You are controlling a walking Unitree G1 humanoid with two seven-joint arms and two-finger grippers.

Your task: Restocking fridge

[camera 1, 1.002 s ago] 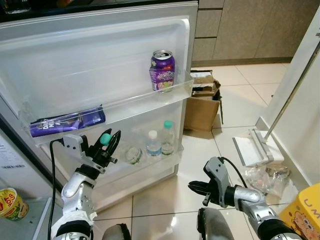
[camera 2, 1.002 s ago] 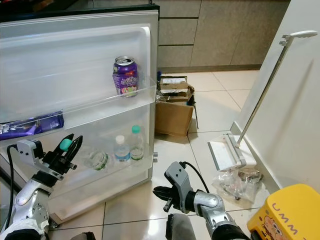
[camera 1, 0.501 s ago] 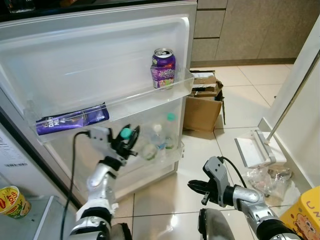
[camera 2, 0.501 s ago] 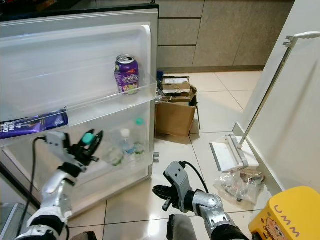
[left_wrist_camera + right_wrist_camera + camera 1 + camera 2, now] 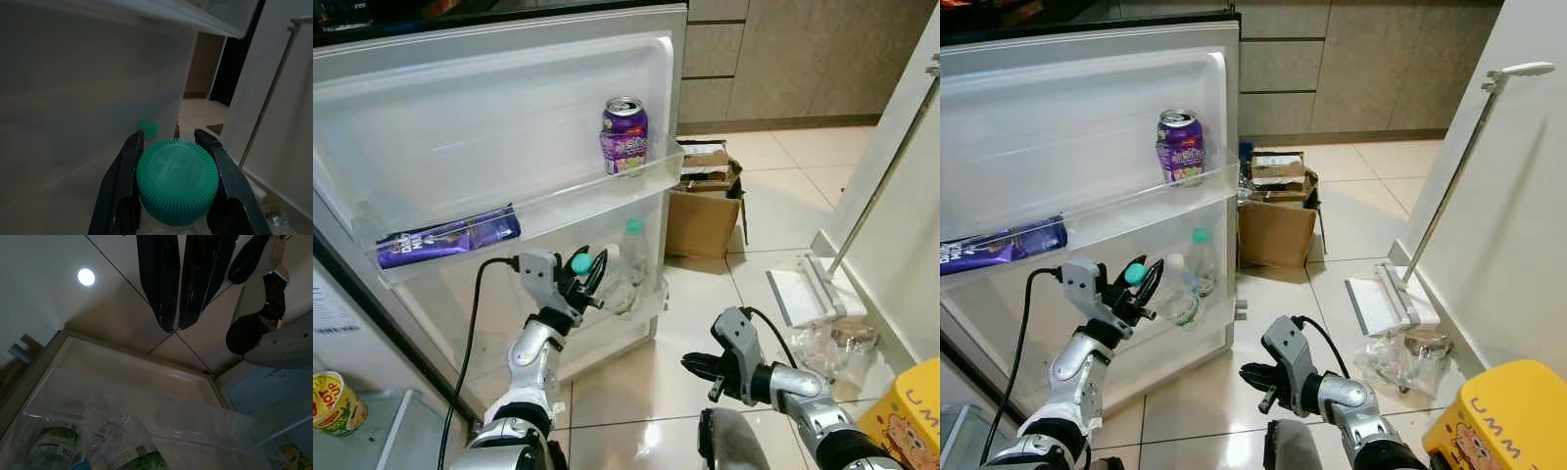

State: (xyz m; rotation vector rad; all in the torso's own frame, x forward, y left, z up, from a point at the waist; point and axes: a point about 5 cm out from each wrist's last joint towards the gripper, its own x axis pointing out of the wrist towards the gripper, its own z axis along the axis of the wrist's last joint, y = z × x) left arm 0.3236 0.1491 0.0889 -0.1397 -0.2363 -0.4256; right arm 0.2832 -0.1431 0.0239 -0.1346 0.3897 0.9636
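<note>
Two black fingers of the left hand (image 5: 582, 272) clamped a green-capped bottle (image 5: 177, 175) by the neck, holding it at the fridge door's lower shelf (image 5: 651, 294), beside another bottle (image 5: 633, 253) standing there. The right hand (image 5: 697, 364) hung low over the floor (image 5: 773, 206), fingers pressed together, holding nothing.

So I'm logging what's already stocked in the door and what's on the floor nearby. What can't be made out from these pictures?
- Green-capped bottle in the left gripper: body and label cut off by the left wrist view's lower edge.
- Lower door shelf: bottle labels blurred behind the translucent wall, eye views.
- Cardboard box: contents too small to identify.
- Plastic bag: contents crumpled, unclear.
- Yellow container: cut off by the corner.
</note>
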